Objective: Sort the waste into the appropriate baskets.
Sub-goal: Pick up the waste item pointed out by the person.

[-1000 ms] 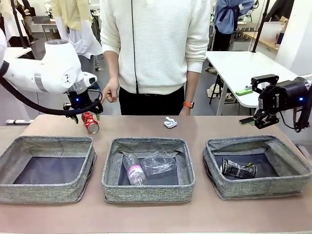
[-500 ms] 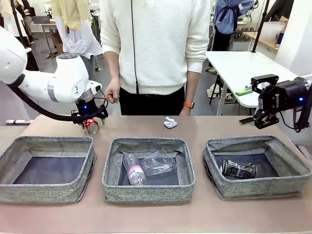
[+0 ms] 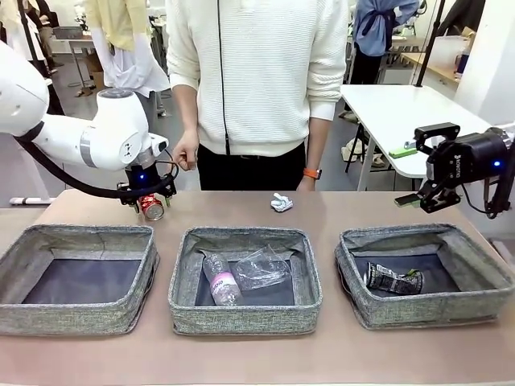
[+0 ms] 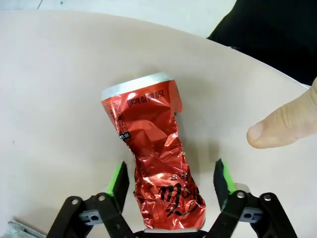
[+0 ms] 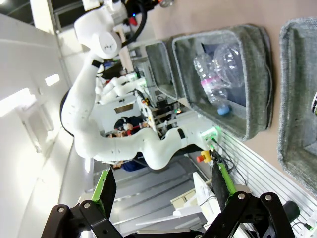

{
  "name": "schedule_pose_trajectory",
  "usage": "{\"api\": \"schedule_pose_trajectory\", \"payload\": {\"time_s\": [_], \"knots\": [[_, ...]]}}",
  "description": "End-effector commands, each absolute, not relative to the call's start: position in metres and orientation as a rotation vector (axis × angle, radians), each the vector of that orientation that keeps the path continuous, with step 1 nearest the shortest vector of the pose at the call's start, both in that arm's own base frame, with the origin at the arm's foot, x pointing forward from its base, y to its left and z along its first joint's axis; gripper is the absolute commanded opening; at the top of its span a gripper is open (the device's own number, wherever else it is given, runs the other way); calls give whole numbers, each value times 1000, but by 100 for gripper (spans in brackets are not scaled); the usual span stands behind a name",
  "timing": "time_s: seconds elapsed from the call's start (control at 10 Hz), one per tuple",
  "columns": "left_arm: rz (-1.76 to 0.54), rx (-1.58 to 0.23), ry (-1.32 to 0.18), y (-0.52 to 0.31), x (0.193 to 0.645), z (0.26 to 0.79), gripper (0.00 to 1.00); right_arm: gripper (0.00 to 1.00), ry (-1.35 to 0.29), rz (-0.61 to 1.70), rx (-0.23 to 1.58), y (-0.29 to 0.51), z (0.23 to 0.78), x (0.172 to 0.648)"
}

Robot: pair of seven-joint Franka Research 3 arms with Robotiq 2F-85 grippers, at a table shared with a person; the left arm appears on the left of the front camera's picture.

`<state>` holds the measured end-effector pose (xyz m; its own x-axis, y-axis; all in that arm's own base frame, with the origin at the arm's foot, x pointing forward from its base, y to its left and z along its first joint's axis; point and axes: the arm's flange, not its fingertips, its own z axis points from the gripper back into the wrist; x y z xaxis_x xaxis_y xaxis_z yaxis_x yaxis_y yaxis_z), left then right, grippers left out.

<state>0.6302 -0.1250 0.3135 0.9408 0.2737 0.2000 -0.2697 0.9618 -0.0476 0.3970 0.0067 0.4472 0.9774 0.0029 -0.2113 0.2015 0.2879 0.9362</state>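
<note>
Two pads (image 4: 117, 179) of the left hand (image 4: 171, 173) stood open astride the red soda can (image 4: 148, 124), untouching. It looked light, flimsy; pinching its crushed waist seemed right.

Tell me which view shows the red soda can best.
Left wrist view: the red soda can lies large, crumpled, between the open jaws of the left gripper. Front view shows it small beneath that gripper; right wrist view, too distant to tell.
</note>
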Motion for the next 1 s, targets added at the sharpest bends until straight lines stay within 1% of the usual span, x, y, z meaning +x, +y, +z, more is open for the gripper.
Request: {"api": "schedule_pose_trajectory", "payload": {"time_s": [0.0, 0.1, 0.2, 0.7, 0.9], "knots": [[299, 37, -208, -128, 635, 315, 0, 100, 184, -107, 1272, 4, 450, 397], [303, 38, -207, -128, 634, 316, 39, 100, 184, -107, 1272, 4, 450, 397], [305, 40, -206, -128, 634, 315, 0, 100, 184, -107, 1272, 4, 450, 397], [329, 41, -189, -122, 629, 318, 0, 100, 184, -107, 1272, 4, 450, 397], [351, 40, -162, -108, 618, 331, 0, 100, 184, -107, 1272, 4, 450, 397]]}}
